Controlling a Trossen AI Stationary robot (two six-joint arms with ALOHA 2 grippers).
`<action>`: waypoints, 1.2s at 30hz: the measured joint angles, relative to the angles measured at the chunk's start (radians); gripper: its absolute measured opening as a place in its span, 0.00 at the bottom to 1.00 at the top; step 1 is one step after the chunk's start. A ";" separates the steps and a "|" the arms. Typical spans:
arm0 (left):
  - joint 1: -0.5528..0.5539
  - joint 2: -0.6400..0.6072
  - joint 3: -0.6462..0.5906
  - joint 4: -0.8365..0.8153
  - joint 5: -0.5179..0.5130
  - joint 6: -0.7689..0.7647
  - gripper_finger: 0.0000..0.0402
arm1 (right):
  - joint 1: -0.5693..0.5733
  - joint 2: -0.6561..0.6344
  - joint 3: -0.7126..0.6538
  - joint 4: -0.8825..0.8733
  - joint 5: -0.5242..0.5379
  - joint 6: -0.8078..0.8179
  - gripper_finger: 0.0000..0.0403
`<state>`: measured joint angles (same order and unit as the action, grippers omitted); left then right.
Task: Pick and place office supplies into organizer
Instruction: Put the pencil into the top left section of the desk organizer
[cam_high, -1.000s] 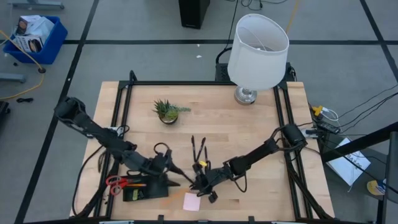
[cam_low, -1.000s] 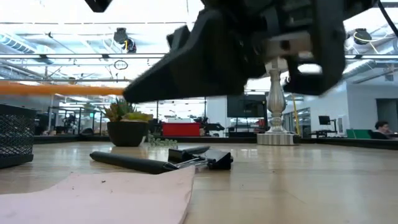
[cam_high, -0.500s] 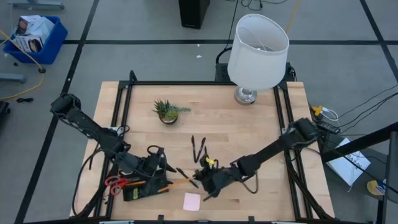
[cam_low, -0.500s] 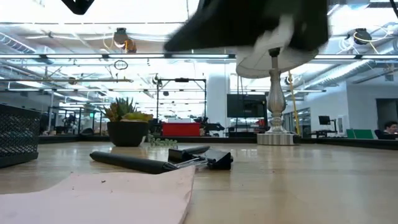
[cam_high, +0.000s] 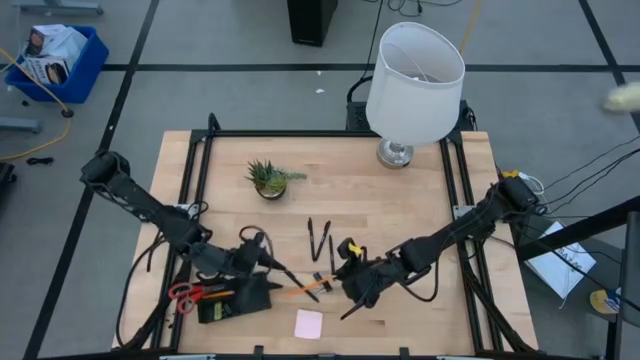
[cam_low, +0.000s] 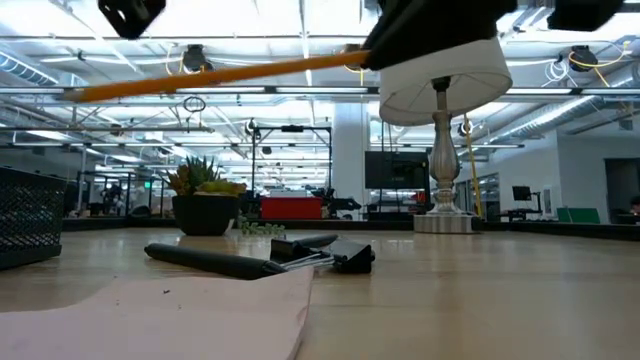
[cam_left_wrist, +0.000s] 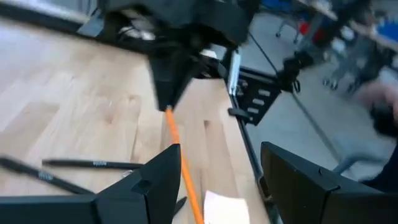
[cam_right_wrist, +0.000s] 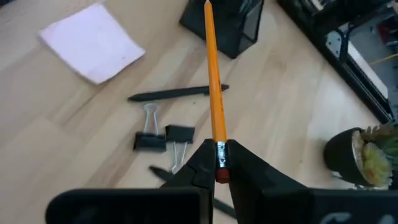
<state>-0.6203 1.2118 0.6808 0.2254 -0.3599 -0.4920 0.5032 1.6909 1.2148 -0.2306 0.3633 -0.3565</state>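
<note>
My right gripper (cam_high: 343, 283) is shut on an orange pencil (cam_high: 308, 289), held above the table near its front middle. The pencil's tip points toward the black organizer (cam_high: 235, 300) at the front left. My left gripper (cam_high: 283, 270) hovers open just right of the organizer; in its wrist view the pencil (cam_left_wrist: 182, 163) runs beside one finger (cam_left_wrist: 163, 177), and I cannot tell whether they touch. Two black pens (cam_high: 318, 240), binder clips (cam_right_wrist: 155, 140) and a pink pad (cam_high: 308, 323) lie flat on the table. Red-handled scissors (cam_high: 188, 295) stand in the organizer's left end. My right gripper pinches the pencil's eraser end (cam_right_wrist: 219, 149) between its two fingertips. The fingers come from the table's right, slanting down, in line with the pencil. The pencil (cam_low: 220, 73) sticks out ahead of them, nearly level, lifted clear of the table.
A potted plant (cam_high: 268, 178) stands far left of centre and a white-shaded lamp (cam_high: 413, 80) at the far right. A third black pen (cam_right_wrist: 177, 93) lies between the clips and the organizer. Bare wood lies between the plant and the lamp.
My right gripper has risen and drawn back toward the table's right edge, tipping closer to level. The pencil has come up with it, from low by the organizer to high and nearly level, clear of the table.
</note>
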 joint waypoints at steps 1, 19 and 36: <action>0.019 0.000 0.000 -0.004 0.017 -0.045 0.56 | 0.003 0.000 0.000 -0.008 -0.001 0.000 0.05; 0.285 0.192 0.018 0.126 0.409 -0.315 0.56 | -0.013 0.000 0.000 0.075 -0.030 -0.129 0.05; 0.304 0.372 0.019 0.329 0.528 -0.386 0.55 | -0.069 0.000 0.001 0.118 -0.134 -0.119 0.05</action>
<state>-0.3162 1.5836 0.6994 0.5544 0.1682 -0.8777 0.4346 1.6909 1.2155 -0.1131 0.2292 -0.4758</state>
